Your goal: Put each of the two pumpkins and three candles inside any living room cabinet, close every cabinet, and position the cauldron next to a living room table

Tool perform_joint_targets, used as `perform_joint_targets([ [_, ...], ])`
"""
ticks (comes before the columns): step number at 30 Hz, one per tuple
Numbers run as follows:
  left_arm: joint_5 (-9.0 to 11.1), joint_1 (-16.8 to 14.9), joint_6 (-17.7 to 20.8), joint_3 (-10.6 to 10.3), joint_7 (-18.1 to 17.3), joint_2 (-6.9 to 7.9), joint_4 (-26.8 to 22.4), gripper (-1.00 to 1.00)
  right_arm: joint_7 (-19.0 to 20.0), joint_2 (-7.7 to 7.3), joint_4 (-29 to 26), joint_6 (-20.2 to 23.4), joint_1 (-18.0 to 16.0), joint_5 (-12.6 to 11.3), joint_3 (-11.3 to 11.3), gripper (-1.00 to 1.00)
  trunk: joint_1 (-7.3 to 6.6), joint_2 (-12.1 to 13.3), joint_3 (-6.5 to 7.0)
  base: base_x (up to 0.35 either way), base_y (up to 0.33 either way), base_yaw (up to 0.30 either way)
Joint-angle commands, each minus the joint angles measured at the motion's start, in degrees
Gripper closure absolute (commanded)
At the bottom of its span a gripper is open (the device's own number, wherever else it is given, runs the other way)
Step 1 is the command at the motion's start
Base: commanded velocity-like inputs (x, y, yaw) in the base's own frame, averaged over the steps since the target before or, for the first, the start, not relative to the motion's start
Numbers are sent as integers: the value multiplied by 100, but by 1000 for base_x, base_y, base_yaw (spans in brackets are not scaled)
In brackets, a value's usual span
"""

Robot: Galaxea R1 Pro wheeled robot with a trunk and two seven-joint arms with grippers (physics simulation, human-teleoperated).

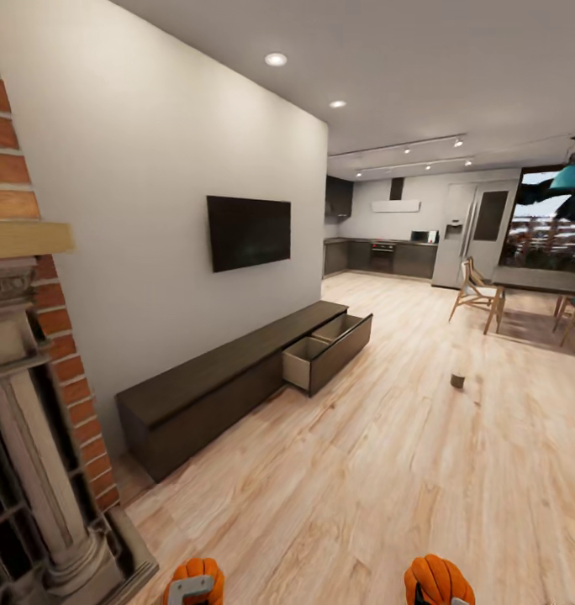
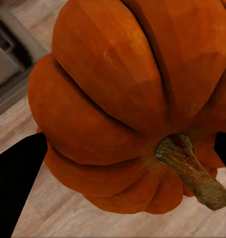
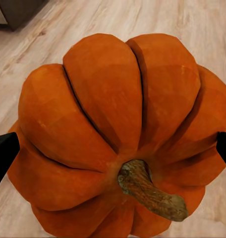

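The room opens wide from here: pale wood floor running from a brick fireplace toward a kitchen at the far end, with a dark television on the white wall. Beneath it stretches the cabinet, long, low and dark brown; one drawer at its far end stands pulled out, its beige inside showing, presumably left ready to receive things. A dining table with chairs sits well off to the right. Out on the bare floor, near nothing else, stands a small stubby thing, too distant to name for sure, perhaps a candle.

Closest of all are the two pumpkins. The left pumpkin sits clamped between the dark fingers of the left gripper, stem pointing toward the camera. The right pumpkin is likewise pinched by the right gripper, fingers pressing either flank. Both are carried low, apparently so they can travel together to that open drawer.
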Motion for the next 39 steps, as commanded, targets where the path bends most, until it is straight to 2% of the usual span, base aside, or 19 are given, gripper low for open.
perform_joint_targets([
  [1, 29, -11, -40, -49, 28, 4, -24, 100, -27, -1, 1, -11, -6, 11, 26, 100, 3, -4, -6, 329, 0, -300],
  [11, 29, -11, -40, -49, 28, 2, -24, 100, -32, -1, -10, 13, -6, -22, 19, 100, 3, -4, -11, 330, 0, -297],
  [12, 29, -12, -40, -49, 28, 2, -24, 100, -33, -1, -16, 20, -6, -71, 18, 100, 3, -4, -17, 330, 0, -220],
  [16, 29, -12, -40, -49, 28, -2, -24, 100, -39, -1, -58, 46, -6, -509, 23, 100, 3, -4, -46, 330, 0, -175],
  [18, 29, -11, -40, -49, 28, -1, -24, 100, -37, -1, -61, 48, -6, -547, 24, 100, 3, -4, -62, 330, 0, -156],
  [31, 29, -11, -40, -49, 28, -3, -24, 100, -43, -24, -74, 50, -6, -587, 20, 100, 3, -4, -175, 328, 0, -128],
  [39, 29, -12, -48, -49, 28, -3, -33, 100, -29, -28, -69, 36, -6, -580, 25, 100, 3, -4, -248, 59, 0, -99],
])
